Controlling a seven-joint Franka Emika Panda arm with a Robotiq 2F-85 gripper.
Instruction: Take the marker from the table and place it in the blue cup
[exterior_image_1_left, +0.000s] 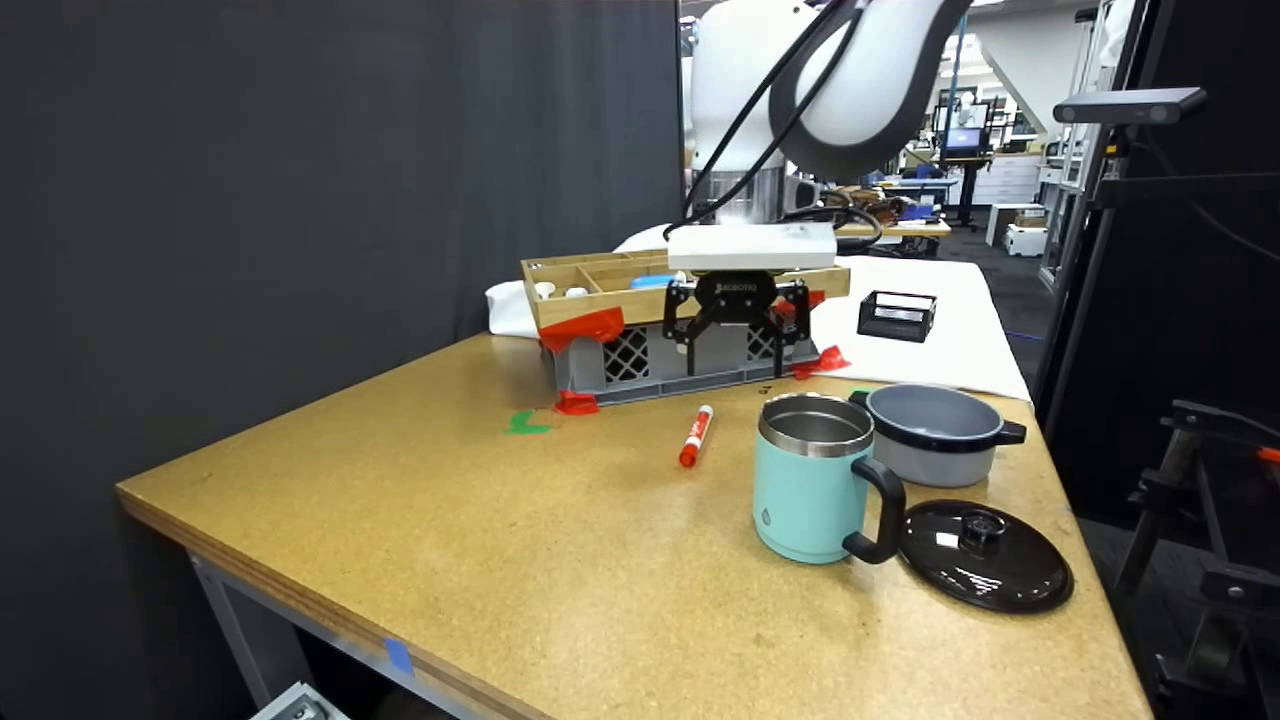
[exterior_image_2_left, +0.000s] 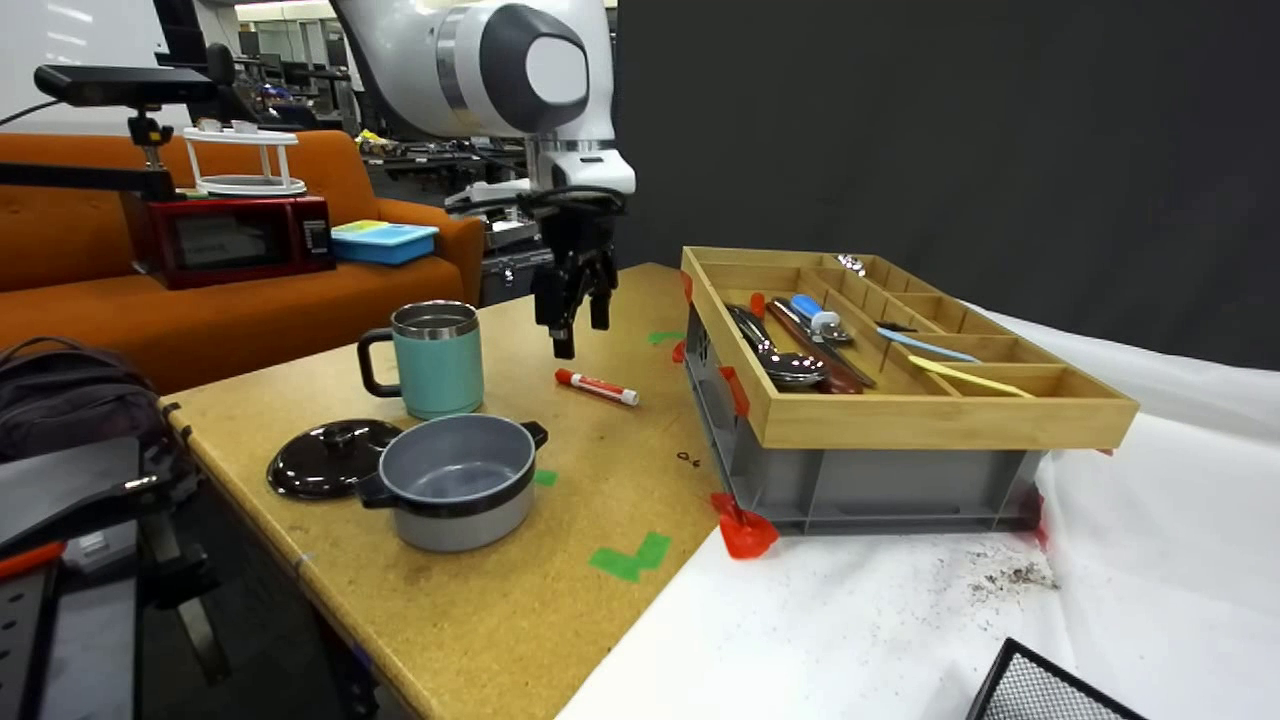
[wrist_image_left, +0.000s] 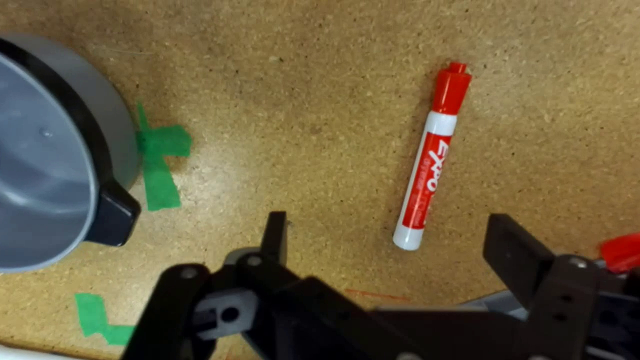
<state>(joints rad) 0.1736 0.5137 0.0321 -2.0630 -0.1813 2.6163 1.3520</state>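
- Clearly, the hand (exterior_image_1_left: 733, 362) is released: in the wrist view its two fingers (wrist_image_left: 517, 257) stand wide apart. It hangs above the worktop (exterior_image_1_left: 480, 540), away from the blue cup (exterior_image_1_left: 808, 505), on the same side as the marker (exterior_image_2_left: 597, 388).
- That marker lies flat on the worktop, near the blue cup but apart from it; its red cap is nearer the blue cup than its white end, and EXPO is lettered on its red label.
- As for the blue cup itself, it stands upright, pale blue-green with a metal rim and a black side handle.
- Just beside the blue cup stands a grey pot (exterior_image_2_left: 460, 530), wider and lower, with black handles; whether the two touch, I cannot tell.
- On the handle side of the blue cup, a dark lid (exterior_image_1_left: 985, 567) lies flat, knob up.
- Across the marker from the blue cup stands a grey crate (exterior_image_2_left: 900, 490) bearing a wooden tray (exterior_image_2_left: 930, 430), whose compartments hold utensils (exterior_image_2_left: 795, 372).
- Well apart from the blue cup, past the grey pot, a black mesh holder (exterior_image_1_left: 890, 325) rests on a white sheet (exterior_image_1_left: 960, 350).
- Farther from the blue cup than the marker is, a patch of green tape (exterior_image_1_left: 523, 425) sticks to the worktop.
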